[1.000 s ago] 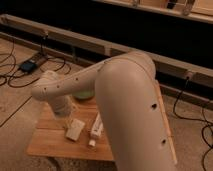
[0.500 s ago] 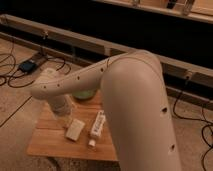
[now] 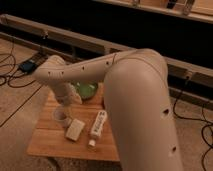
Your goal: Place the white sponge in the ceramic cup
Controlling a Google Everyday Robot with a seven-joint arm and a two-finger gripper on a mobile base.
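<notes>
The white sponge [image 3: 74, 129] lies flat on the wooden table [image 3: 47, 142], near its middle. The ceramic cup [image 3: 60, 116] stands upright just left of the sponge and almost touches it. My arm reaches in from the right, bends at the far left and comes down over the table. My gripper [image 3: 65, 104] is at the end of it, just above the cup and up-left of the sponge. The arm's wrist covers most of it. Nothing shows in its grasp.
A white tube with a cap [image 3: 97, 127] lies right of the sponge. A green bowl [image 3: 86, 90] sits at the table's back, partly behind my arm. Cables [image 3: 20, 67] run over the floor to the left, and a dark wall rail runs behind.
The arm's bend has shifted a little up and to the right, with the wrist staying over the cup. Sponge, cup and tube have not moved.
</notes>
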